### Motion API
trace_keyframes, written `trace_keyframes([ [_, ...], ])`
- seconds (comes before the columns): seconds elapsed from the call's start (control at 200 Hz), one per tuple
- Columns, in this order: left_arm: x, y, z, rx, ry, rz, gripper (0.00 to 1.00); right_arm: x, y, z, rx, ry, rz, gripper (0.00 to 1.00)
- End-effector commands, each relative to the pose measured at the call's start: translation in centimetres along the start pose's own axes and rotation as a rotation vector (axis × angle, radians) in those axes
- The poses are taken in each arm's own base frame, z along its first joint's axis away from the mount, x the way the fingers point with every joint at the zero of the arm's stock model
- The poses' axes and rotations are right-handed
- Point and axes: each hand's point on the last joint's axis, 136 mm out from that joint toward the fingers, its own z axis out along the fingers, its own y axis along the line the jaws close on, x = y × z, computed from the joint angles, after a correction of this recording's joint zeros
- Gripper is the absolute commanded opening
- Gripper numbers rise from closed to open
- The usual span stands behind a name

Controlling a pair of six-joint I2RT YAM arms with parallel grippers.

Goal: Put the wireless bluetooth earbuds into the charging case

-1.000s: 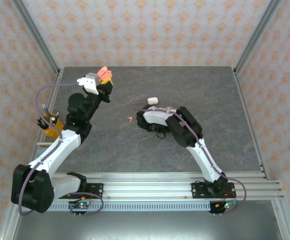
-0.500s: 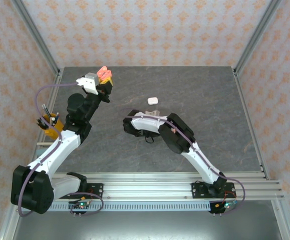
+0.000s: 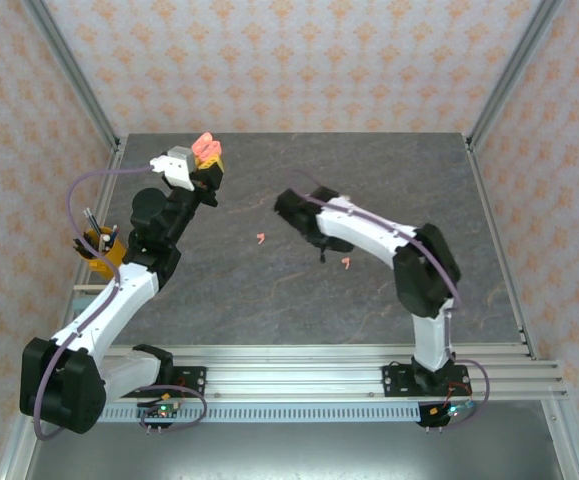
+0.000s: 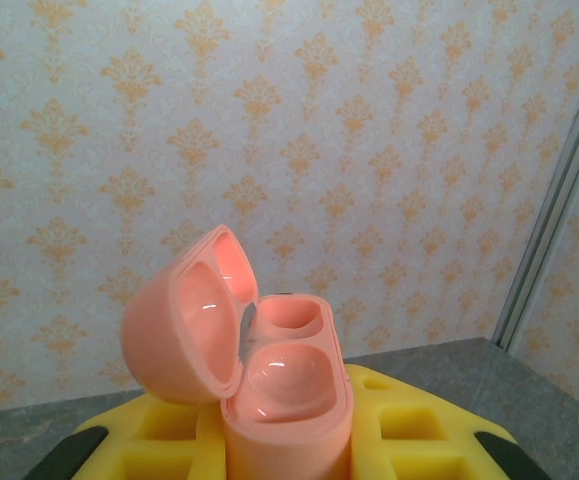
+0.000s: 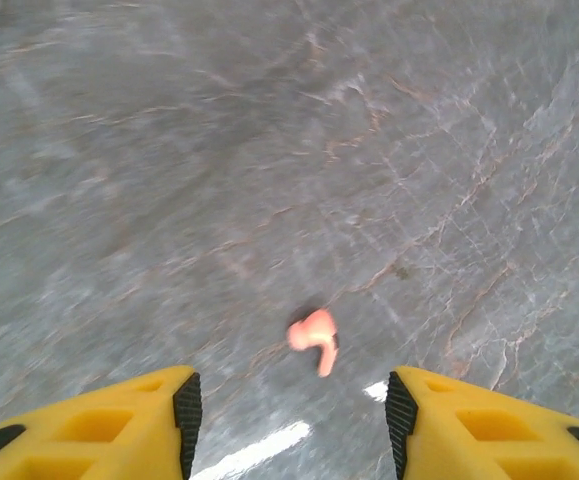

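Table (image 3: 219,290): grey stone-look slab, veined, matt. Right gripper (image 5: 289,415): pocketed yellow pads spread wide, nothing between them, above the slab. Left gripper (image 3: 207,166): raised, clamped on the charging case (image 4: 281,400), a glossy salmon pebble with its lid hinged open. Earbuds (image 3: 260,238): tiny, stemmed, salmon; two lie loose on the slab, one earbud (image 5: 314,338) just ahead of the right pads.

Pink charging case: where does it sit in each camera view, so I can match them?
Top external: pink charging case, over the far left of the table, held by the left gripper.
Left wrist: case bottom centre, lid open, between the yellow jaws.
Shared landmark: patterned wallpaper.
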Motion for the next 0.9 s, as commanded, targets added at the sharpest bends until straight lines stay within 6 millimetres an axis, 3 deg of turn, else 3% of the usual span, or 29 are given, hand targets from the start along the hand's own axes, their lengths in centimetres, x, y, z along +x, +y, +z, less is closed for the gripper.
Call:
trace_keyframes([
  [0.0, -0.6, -0.2, -0.5, 0.009, -0.004, 0.022, 0.00, 1.6, 0.4, 2.8, -0.124, 0.137, 0.078, 0.51],
  [0.225, 0.0, -0.3, -0.3, 0.018, 0.025, 0.024, 0.00, 2.7, -1.0, 5.3, -0.190, 0.221, 0.131, 0.45],
  [0.591, 1.0, -0.1, 0.3, 0.016, 0.050, 0.016, 0.00, 3.3, -1.0, 6.5, -0.257, 0.273, 0.194, 0.41],
  [0.896, 1.5, 0.0, 0.6, 0.018, 0.060, 0.011, 0.00, 2.0, 3.6, 3.9, -0.508, 0.310, 0.212, 0.40],
])
